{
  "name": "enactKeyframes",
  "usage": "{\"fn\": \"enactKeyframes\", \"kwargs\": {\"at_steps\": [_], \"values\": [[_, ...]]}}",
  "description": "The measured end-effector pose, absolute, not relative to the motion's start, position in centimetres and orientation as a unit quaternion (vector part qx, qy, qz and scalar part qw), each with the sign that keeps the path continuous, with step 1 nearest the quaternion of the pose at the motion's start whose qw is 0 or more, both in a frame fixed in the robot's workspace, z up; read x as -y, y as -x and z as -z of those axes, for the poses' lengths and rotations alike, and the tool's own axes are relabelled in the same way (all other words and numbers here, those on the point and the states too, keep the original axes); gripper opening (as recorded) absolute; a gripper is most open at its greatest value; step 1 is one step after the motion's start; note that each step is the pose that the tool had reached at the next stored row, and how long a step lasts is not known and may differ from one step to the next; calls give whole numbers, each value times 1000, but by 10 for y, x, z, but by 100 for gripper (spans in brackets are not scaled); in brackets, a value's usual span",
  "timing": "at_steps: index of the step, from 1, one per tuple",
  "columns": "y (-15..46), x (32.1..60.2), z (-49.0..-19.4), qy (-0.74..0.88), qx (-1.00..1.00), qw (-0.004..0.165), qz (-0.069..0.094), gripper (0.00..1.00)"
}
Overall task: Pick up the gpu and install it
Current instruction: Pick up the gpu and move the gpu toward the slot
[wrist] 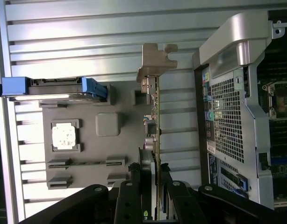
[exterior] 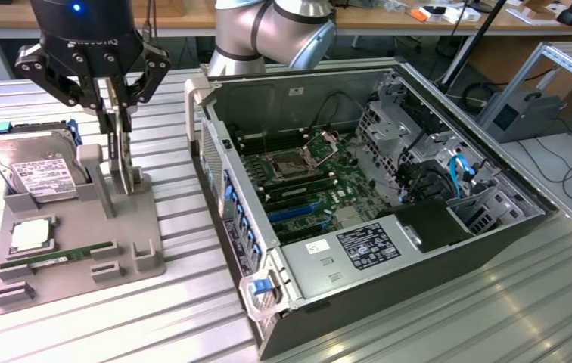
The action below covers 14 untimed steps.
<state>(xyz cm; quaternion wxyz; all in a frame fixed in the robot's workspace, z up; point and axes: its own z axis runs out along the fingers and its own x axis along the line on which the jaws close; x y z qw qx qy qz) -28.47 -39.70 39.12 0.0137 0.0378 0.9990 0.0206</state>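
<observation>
Two dark fingers (wrist: 134, 196) of the gripper (exterior: 116, 106) (wrist: 156, 164) close from either side on the gpu (exterior: 122, 155) (wrist: 157, 114), one against each flat face of the card, so the jaws are clamped on it rather than standing free. The card stands upright and edge-on over the grey holder (exterior: 74, 283) (wrist: 125, 105), along the holder's side nearest the computer case (exterior: 296, 83) (wrist: 232, 121). Its pale metal end bracket (wrist: 154, 63) sits at the holder's far end, away from the gripper's body in the wrist view. Whether the card's lower edge rests in the holder's slot or has cleared it cannot be told.

On the holder's opposite side, away from the case, a hard drive (exterior: 35, 170) (wrist: 59, 88) with blue rails leans in its cradle. A square processor chip (exterior: 29, 236) (wrist: 65, 136) lies flat in a pocket of the holder just beside the drive, and a green RAM stick (exterior: 59, 258) (wrist: 85, 163) lies in a slot next to the chip, toward the holder's near end in the exterior view.

The case lies on its side with its panel off, close beside the holder on the exterior view's right of it, and its motherboard (exterior: 301, 170) faces up. Both holder and case rest on a ribbed metal table (exterior: 448, 318) (wrist: 87, 42).
</observation>
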Motion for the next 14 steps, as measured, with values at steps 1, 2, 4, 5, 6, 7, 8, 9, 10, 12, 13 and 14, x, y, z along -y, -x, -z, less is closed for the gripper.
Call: {"fn": "enactKeyframes", "kwargs": {"at_steps": [1,2,4,5,6,7,8,9,10,12,13,14], "values": [[285,397,-392,-38,-999,14,-21,27],[285,397,-392,-38,-999,14,-21,27],[285,397,-393,-38,-999,14,-21,27],[285,397,-394,-38,-999,14,-21,27],[285,397,-395,-38,-999,14,-21,27],[285,397,-396,-38,-999,14,-21,27],[285,397,-397,-38,-999,14,-21,27],[285,397,-398,-38,-999,14,-21,27],[285,397,-399,-38,-999,14,-21,27],[285,397,-400,-38,-999,14,-21,27],[285,397,-400,-38,-999,14,-21,27],[285,397,-401,-38,-999,14,-21,27]]}}
